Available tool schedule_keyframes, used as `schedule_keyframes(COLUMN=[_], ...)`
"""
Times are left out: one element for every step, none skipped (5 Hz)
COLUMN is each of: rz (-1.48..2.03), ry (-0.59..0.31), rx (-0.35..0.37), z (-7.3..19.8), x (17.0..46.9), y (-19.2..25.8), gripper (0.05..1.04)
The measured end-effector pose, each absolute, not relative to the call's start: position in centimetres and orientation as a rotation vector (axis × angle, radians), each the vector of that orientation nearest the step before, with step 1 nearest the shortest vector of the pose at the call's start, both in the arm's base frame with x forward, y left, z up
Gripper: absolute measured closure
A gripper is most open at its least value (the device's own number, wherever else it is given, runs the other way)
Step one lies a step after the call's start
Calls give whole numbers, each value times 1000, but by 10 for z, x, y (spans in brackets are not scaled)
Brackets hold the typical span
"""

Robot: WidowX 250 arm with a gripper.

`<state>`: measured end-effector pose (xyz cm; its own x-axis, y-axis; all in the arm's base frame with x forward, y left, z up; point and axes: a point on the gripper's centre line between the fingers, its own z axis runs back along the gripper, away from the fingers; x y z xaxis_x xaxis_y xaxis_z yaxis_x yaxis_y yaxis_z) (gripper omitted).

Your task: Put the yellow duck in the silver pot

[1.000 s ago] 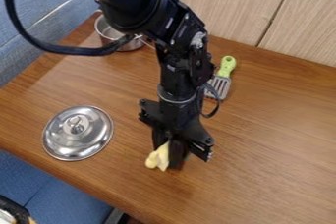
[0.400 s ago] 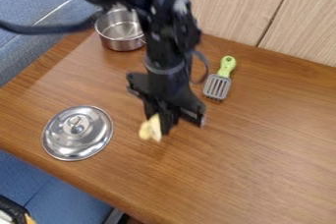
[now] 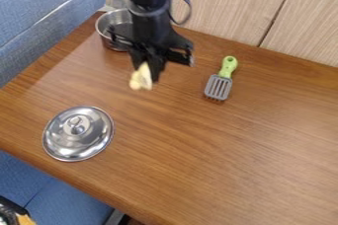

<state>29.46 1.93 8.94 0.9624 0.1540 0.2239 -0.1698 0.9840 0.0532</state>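
Observation:
My gripper (image 3: pixel 149 70) hangs in the upper middle of the camera view, shut on the yellow duck (image 3: pixel 141 77). The duck pokes out at the left of the fingertips, above the wooden surface. Up and to the left of it stands the silver pot (image 3: pixel 106 24), near the table's back left corner. Part of the pot is hidden behind the gripper's body.
A silver lid (image 3: pixel 78 133) with a knob lies on the table (image 3: pixel 218 169) at the left. A spatula with a green handle (image 3: pixel 228 66) lies right of the gripper. Wooden panels (image 3: pixel 231 7) rise behind the table.
The gripper has moved up the view and slightly left, carrying the duck from the lower middle toward the pot. Lid, pot and spatula have stayed in place.

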Motion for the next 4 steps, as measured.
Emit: schedule_keyframes(rz=[300,436,529,568], ry=[-238,-242,-236,-230], rx=[73,95,119,133], z=[90,85,75,68], x=[327,357,382,404], y=[50,83,110,123], gripper=[956,956,956,956])
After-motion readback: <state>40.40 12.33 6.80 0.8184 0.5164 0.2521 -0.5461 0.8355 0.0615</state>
